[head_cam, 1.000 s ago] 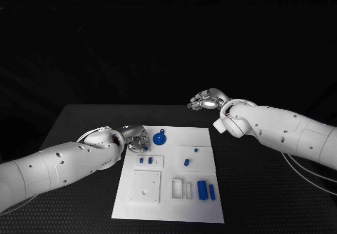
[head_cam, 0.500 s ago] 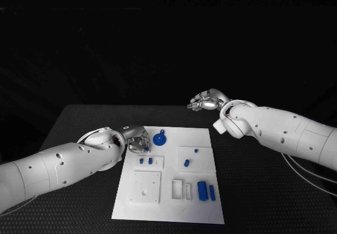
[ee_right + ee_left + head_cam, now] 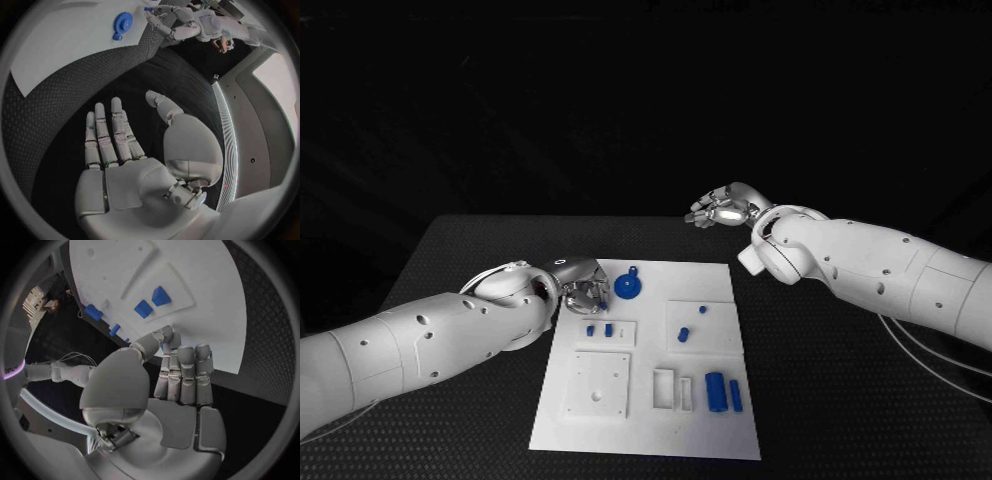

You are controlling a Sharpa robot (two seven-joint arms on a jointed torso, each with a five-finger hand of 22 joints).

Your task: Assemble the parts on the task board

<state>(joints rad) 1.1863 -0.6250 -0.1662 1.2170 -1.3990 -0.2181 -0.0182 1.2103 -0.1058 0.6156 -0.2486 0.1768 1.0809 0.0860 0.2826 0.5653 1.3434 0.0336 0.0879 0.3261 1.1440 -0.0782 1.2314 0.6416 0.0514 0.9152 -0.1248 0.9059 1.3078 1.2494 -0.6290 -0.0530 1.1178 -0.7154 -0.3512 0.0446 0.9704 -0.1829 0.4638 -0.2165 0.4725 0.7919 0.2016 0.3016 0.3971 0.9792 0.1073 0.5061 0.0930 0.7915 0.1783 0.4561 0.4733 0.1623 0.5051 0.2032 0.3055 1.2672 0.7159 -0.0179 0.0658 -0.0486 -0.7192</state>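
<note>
Head view. Board [image 3: 646,420], white, lies lengthwise at the middle of the black table [image 3: 459,250]. Gear [image 3: 627,288], blue and round, with a small blue knob just beyond it at 12 o'clock, sits near the board's far edge, a little left of the middle. Two short blue pegs [image 3: 599,328] stand in a raised plate at 6 o'clock from the gear. One blue pin [image 3: 684,334] and a smaller blue dot lie on a square plate at 3 o'clock from the pegs. Two long blue bars [image 3: 723,391] lie side by side toward the near right corner, with white slots just to their left. A square white plate with holes lies at the near left. Left hand [image 3: 583,284] is at the board's far left edge, just at 9 o'clock from the gear; whether it touches the gear cannot be told. Right hand [image 3: 724,209] is raised beyond the board's far right corner, well apart from all pieces.

Left wrist view. The left hand [image 3: 169,385] has its fingers bent and close together, the thumb bent beside them, holding a small blue peg between thumb and index finger, over the board's [image 3: 187,270] edge. The two pegs [image 3: 152,302] show in their plate beyond the fingertips.

Right wrist view. The right hand [image 3: 125,150] is released, fingers spread and straight, empty, above the bare table. The gear [image 3: 122,22] lies on the board [image 3: 56,45] far beyond the fingertips.
</note>
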